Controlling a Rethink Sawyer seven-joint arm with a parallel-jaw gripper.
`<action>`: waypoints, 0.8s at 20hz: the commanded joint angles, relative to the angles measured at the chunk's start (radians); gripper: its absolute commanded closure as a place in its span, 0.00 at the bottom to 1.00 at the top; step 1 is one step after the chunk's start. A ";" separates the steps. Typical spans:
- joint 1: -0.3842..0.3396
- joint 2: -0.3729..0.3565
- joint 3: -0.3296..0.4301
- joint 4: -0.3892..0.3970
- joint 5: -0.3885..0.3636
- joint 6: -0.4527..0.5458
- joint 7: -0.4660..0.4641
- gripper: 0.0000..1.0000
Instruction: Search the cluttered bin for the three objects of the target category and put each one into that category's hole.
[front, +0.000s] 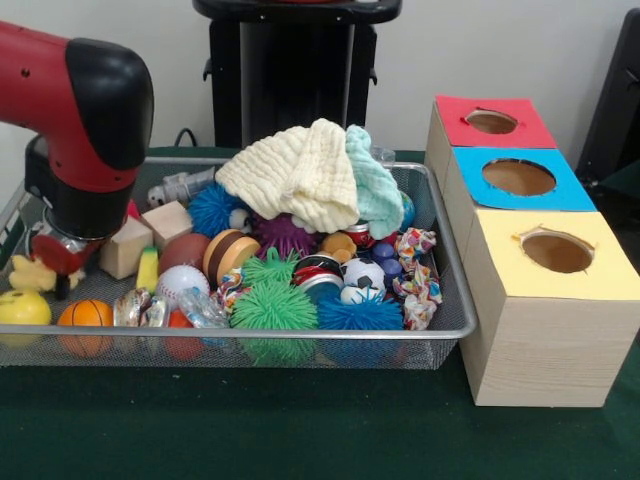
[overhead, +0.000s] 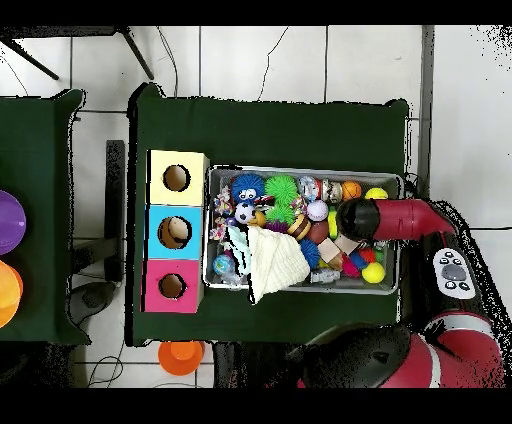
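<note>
Against the near rim of the wire bin (front: 440, 330) lie an orange ball (front: 85, 314), a yellow ball (front: 22, 308), a green spiky ball (front: 273, 306) and a blue spiky one (front: 360, 314). Behind them in the bin sit a baseball (front: 181, 283) and two wooden blocks (front: 165, 222). Over the bin's block-side end hangs the gripper (front: 62, 262); whether its jaws are apart I cannot tell. Farther back a cream cloth (front: 295, 172) tops the pile. Beside the bin's opposite end stands the box (front: 545, 340) with yellow, blue and red holes.
</note>
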 joint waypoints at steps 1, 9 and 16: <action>0.021 0.058 -0.075 -0.046 0.029 0.255 0.135 0.00; 0.041 0.048 -0.090 -0.070 -0.023 0.142 0.155 0.00; 0.022 0.010 -0.096 -0.043 -0.037 0.044 0.147 0.00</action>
